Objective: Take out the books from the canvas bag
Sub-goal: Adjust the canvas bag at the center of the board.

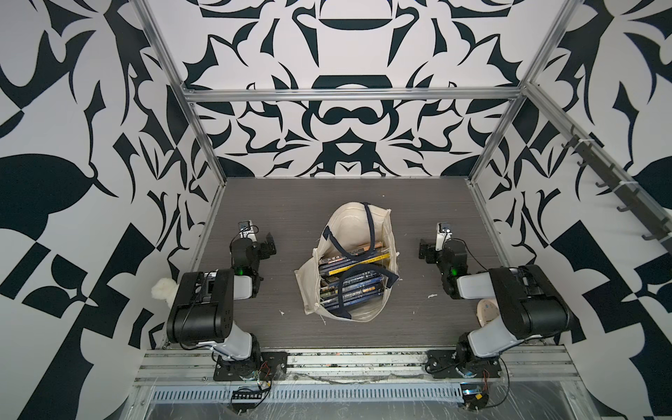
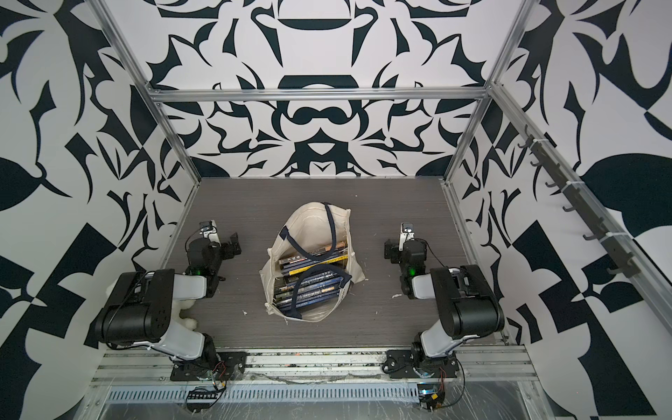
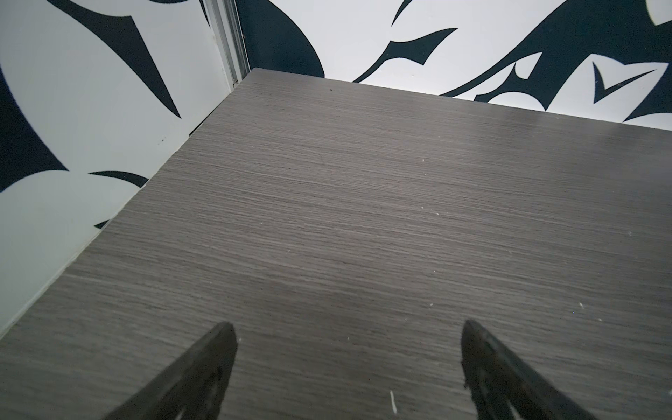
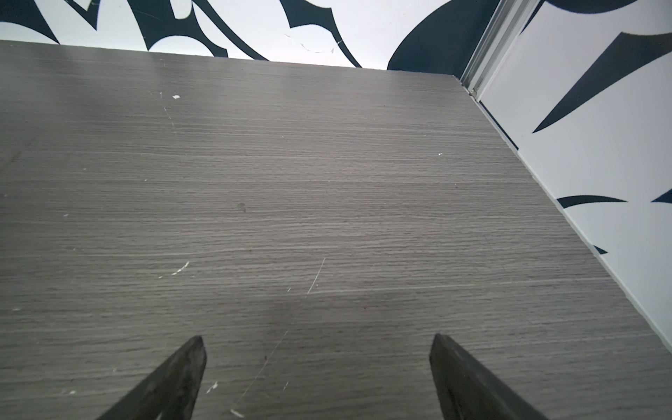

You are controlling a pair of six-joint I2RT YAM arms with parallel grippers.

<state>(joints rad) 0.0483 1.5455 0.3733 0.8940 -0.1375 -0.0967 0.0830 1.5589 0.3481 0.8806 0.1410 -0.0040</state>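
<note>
Well apart: books [image 1: 358, 282], left gripper [image 1: 270, 244]

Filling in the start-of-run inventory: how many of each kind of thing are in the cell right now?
Canvas bag: 1
Books: at least 6, all in the bag; the stack hides any others
Grippers: 2, left gripper and right gripper, both open
White plush: 1, partly behind the left arm
Total: at least 10

Gaping left tool [image 3: 349, 327] above grey table [image 3: 345, 203]
</note>
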